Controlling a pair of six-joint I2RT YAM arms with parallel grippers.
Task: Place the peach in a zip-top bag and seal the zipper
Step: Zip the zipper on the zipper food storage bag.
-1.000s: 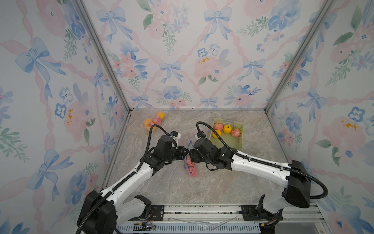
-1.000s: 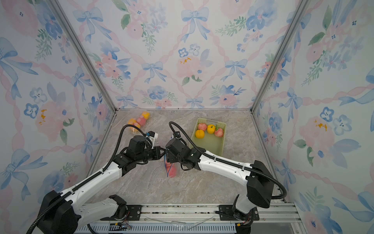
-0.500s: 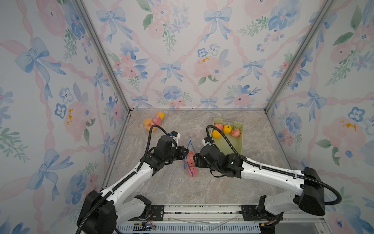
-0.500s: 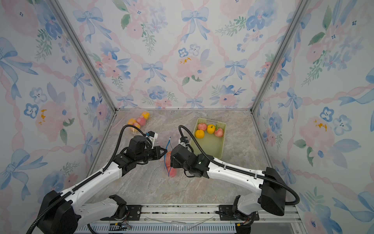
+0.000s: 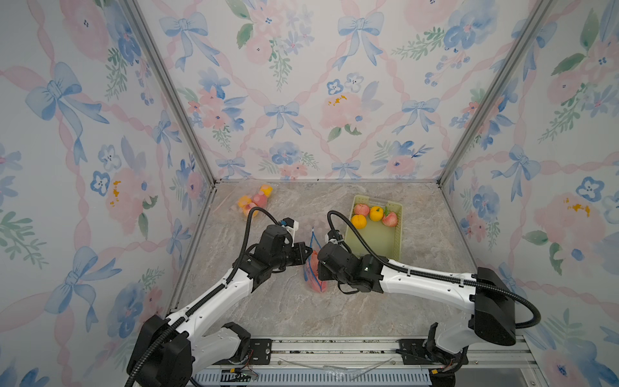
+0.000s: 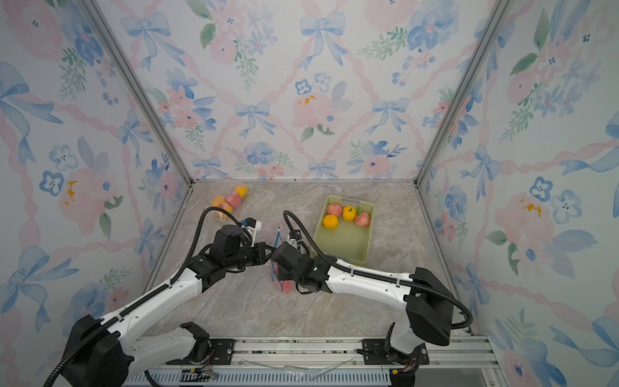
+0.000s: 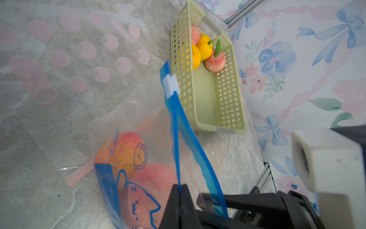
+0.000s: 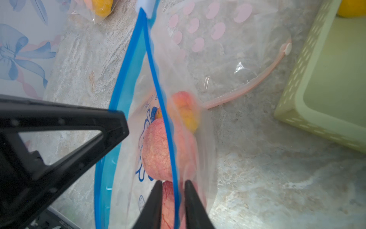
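Roughly mid-frame in both top views: zip-top bag point(image 5: 314, 284) point(image 6: 284, 285) upright between the two arms, mouth uppermost, base down at the worktop point(image 5: 335, 311) (touching or just clear, cannot tell).

Peach point(image 7: 146, 182) point(image 8: 156, 150) sits inside the bag, low down. A more orange fruit point(image 7: 120, 150) lies against it, also inside.

Bag is clear, with blue cartoon print and a blue zipper track point(image 7: 174, 126). The two lips stand apart along most of their length, so the mouth is open. White slider point(image 7: 170, 85) point(image 8: 145, 5) sits at the end of the track away from both arms.

Left jaws: closed, pinching one lip of the track (in the left wrist view the strip vanishes between the black fingers point(image 7: 174, 198)).

Right jaws: narrowly parted, one finger on either side of the other lip, a sliver of gap on each side, not clamped. That view is blurred there.

Yellow-green perforated basket point(image 5: 398, 234) point(image 7: 229, 89), right of centre in the top views, near the bag but apart from it. Oranges point(image 5: 376, 213) and spare peaches point(image 5: 361, 209) are bunched at its far end.

Pink-dotted bag point(image 7: 79, 49) point(image 8: 217, 29) lies flat on the worktop behind the upright one. Another bag of fruit point(image 5: 256, 202) sits at the worktop's upper left corner, by the wall.
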